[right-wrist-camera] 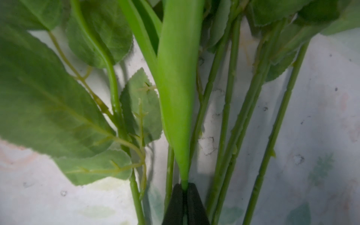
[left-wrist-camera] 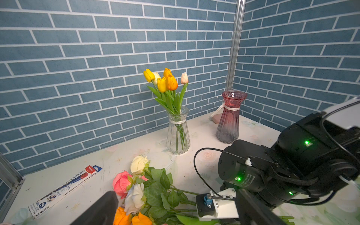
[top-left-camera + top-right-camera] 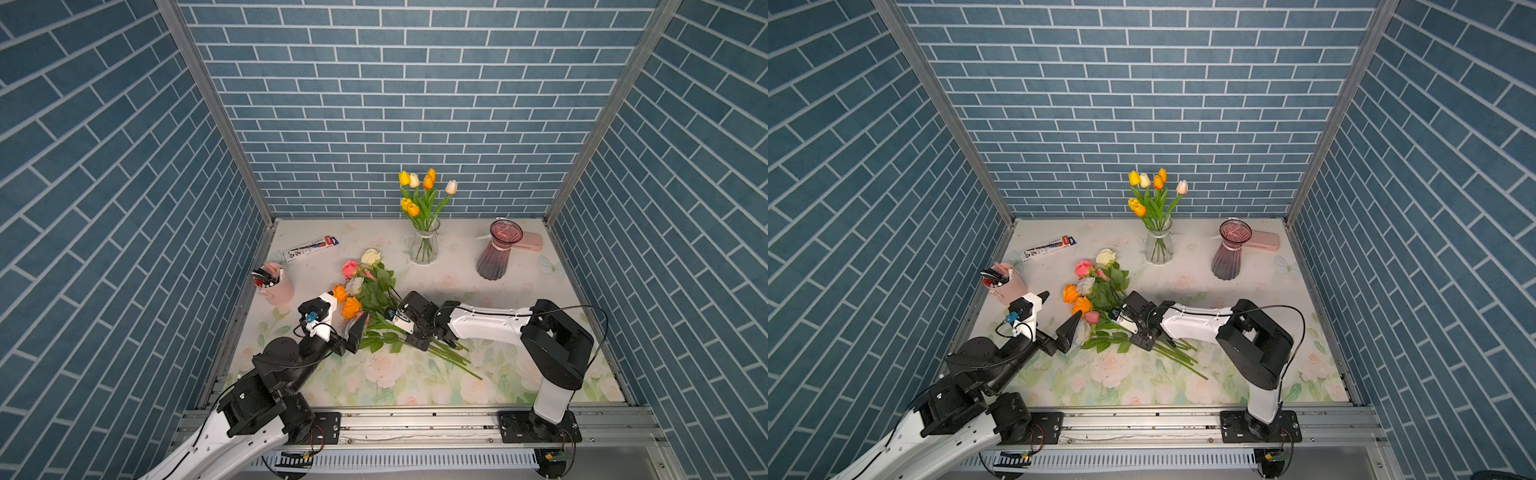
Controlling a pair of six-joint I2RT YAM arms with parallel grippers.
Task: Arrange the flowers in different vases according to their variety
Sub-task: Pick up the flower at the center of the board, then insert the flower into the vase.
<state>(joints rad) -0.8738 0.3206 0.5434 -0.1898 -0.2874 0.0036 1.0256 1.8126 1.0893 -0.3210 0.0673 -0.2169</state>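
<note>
Several tulips (image 3: pixel 419 191) stand in the clear ribbed vase (image 3: pixel 424 249) at the back. The purple-pink vase (image 3: pixel 494 257) to its right holds nothing. A heap of roses (image 3: pixel 365 282) with pink, white and orange heads lies mid-table, stems (image 3: pixel 453 357) pointing to the front right. My right gripper (image 1: pixel 185 190) reaches down into the stems and is shut on a smooth green tulip stem (image 1: pixel 184 182) just below its long leaf (image 1: pixel 175 87). A small pink head (image 3: pixel 1092 317) lies at the heap's near edge. My left gripper (image 3: pixel 1059 309) hovers open beside the orange roses (image 2: pixel 132 218), holding nothing.
A pink cup of pens (image 3: pixel 276 286) stands at the left edge, close behind my left gripper. A pen box (image 3: pixel 311 248) lies at the back left. A flat pink case (image 3: pixel 532 242) lies behind the purple vase. Brick-pattern walls close three sides.
</note>
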